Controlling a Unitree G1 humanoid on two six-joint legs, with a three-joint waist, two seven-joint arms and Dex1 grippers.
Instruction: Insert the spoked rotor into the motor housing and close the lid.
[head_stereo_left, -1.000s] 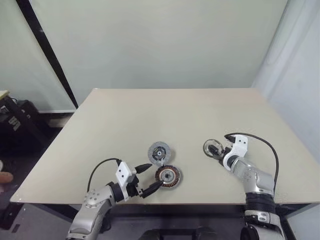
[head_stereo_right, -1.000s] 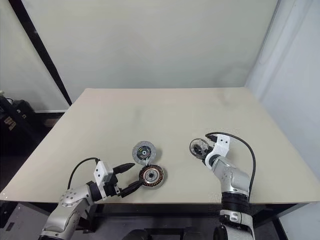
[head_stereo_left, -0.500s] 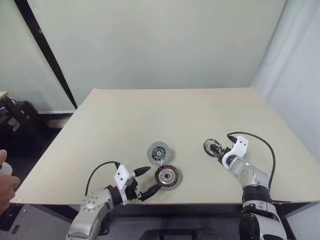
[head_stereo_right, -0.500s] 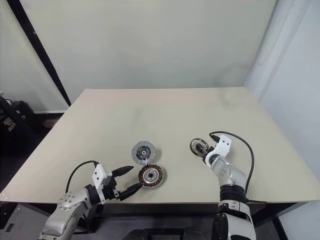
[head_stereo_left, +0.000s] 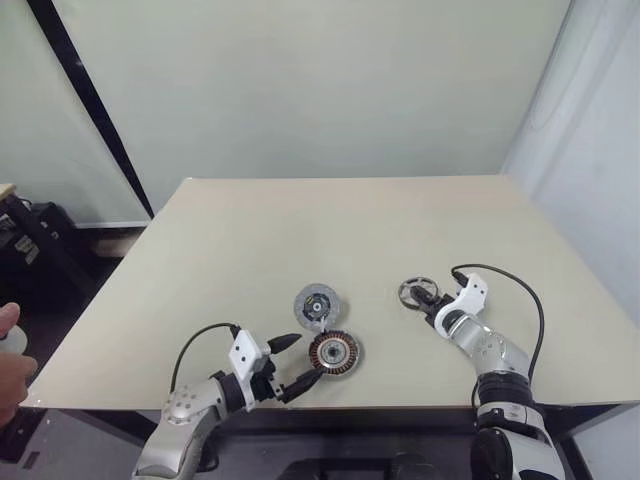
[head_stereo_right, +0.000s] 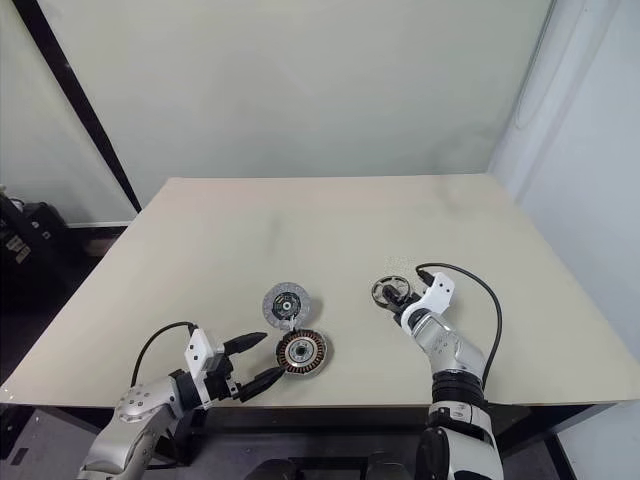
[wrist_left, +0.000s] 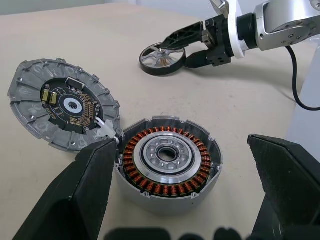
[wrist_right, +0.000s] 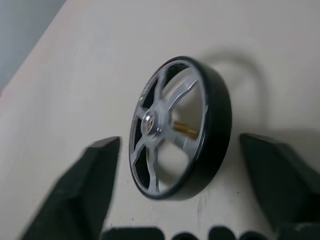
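**A:** So where are we at with our right gripper? We see its two black fingers straddling the spoked rotor, one over the rim and one beside it.

**B:** Yeah, and from our right wrist view the fingers sit either side of that rotor with a gap showing on both sides. We can't tell if they're really touching the rim, so we wouldn't call it a grip. The rotor lies on the beige table, off to the right of the other parts and well apart from them.

**A:** And our left gripper?

**B:** Spread wide, holding nothing, its fingertips just beside the motor housing near the table's front edge. The housing sits flat with its copper windings facing up.

**A:** The lid?

**B:** Propped at a tilt right next to the housing, circuit-board side showing, joined to it by a small white connector.
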